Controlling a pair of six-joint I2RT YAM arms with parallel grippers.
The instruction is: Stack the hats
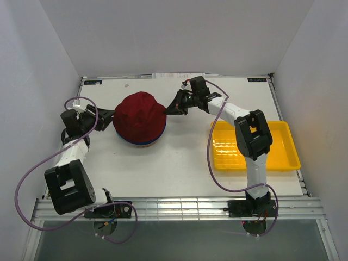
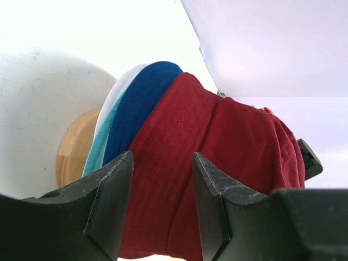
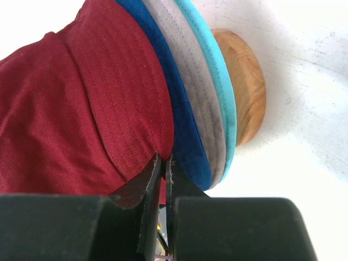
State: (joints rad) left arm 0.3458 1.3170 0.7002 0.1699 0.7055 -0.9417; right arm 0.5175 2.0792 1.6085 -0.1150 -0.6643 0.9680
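A dark red hat (image 1: 140,115) tops a stack on a round wooden stand (image 3: 247,92). Under it lie a royal blue hat (image 3: 179,125), a grey hat (image 3: 190,81) and a teal hat (image 3: 217,81), only their brims showing. My right gripper (image 3: 165,159) is shut on the right edge of the red hat's (image 3: 70,109) brim. My left gripper (image 2: 163,157) is open at the stack's left side, its jaws standing apart in front of the red hat's (image 2: 217,141) fabric. From above, the left gripper (image 1: 109,117) and right gripper (image 1: 167,111) flank the stack.
A yellow tray (image 1: 272,147) sits at the right, beside the right arm's base. White walls close in the table at the back and both sides. The stand's wooden base (image 2: 73,152) rests on the white tabletop.
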